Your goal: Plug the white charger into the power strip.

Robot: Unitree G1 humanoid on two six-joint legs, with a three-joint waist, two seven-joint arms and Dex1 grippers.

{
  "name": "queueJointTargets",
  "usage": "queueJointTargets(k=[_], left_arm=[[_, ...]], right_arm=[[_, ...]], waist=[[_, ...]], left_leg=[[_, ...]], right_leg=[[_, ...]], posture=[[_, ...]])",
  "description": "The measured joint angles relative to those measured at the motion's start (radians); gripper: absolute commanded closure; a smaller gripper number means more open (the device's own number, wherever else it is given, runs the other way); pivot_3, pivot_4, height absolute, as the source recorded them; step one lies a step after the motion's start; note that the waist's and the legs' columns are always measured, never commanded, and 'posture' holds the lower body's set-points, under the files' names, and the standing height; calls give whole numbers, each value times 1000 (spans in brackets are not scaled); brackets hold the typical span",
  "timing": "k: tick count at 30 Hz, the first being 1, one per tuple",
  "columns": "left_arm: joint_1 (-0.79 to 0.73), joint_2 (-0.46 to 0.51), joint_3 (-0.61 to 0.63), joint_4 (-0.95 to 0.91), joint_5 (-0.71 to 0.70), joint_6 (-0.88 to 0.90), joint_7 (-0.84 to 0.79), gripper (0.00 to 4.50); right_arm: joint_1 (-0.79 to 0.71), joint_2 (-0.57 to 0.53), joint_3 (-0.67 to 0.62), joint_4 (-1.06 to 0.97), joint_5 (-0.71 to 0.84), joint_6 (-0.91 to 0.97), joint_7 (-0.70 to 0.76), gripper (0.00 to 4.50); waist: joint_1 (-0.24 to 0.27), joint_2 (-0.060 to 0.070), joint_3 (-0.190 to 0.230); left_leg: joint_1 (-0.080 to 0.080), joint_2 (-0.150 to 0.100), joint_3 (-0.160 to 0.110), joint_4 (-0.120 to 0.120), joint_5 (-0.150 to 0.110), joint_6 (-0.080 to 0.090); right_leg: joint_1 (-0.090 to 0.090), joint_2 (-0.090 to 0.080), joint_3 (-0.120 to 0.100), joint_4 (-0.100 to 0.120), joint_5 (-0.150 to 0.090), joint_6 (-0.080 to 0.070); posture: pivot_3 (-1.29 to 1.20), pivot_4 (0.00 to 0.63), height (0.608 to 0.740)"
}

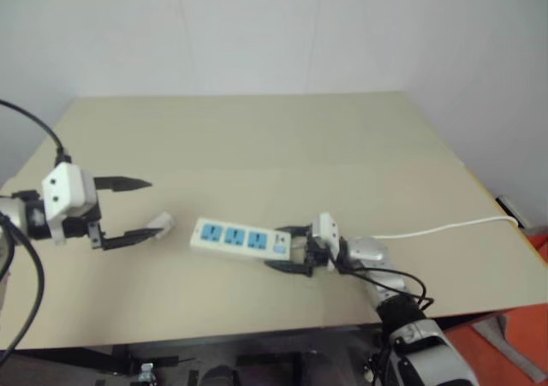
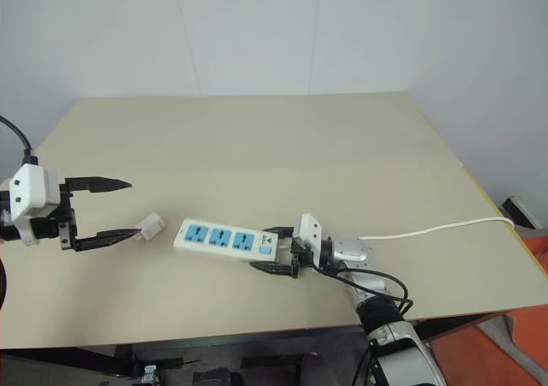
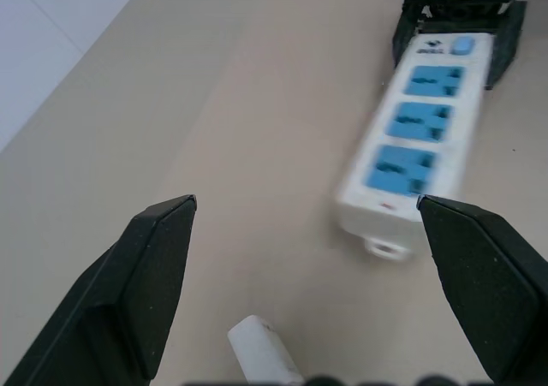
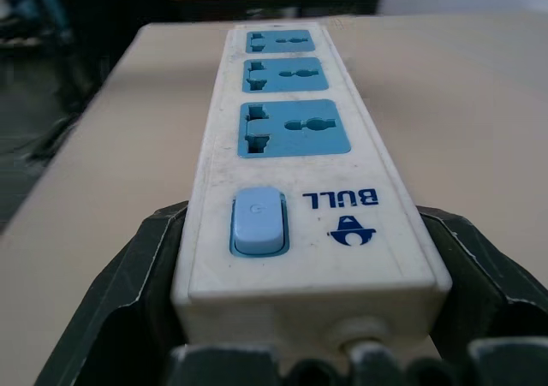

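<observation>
The power strip is held just above the tan table, its three blue sockets facing up and its blue switch at the right end. My right gripper is shut on that switch end, one black finger pressed against each long side. The white charger lies on the table just left of the strip's other end. My left gripper hovers open at the left, pointing toward the strip. Its near fingertip sits close to the charger, and the charger lies low between the spread fingers, untouched.
The strip's thin white cord runs right across the table to its right edge. A black cable loops beside my right wrist near the table's front edge. A white wall stands behind the table.
</observation>
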Motion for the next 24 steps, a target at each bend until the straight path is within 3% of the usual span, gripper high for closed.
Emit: queueJointTargets(k=[15,22,24], left_arm=[[-79,20,-72,42,46,-7,-6,0],[-229,50,-182,156,114,-51,-72,0],[-299,84,-250,214,195,-108,-91,0]], right_arm=[[-70,37,21,177,-78,-144,21,1082],[-85,41,17,209,-85,-166,26,1082],[-90,44,16,219,-86,-168,26,1082]], waist=[[-3,-1,0],[-1,-2,-1],[-2,-2,-1]], left_leg=[[5,0,2,0,0,0],[6,0,3,0,0,0],[6,0,3,0,0,0]], right_leg=[[3,1,3,2,0,0],[3,1,3,2,0,-1],[3,2,4,2,0,-1]], posture=[[0,150,740],[0,150,740],[0,150,740]])
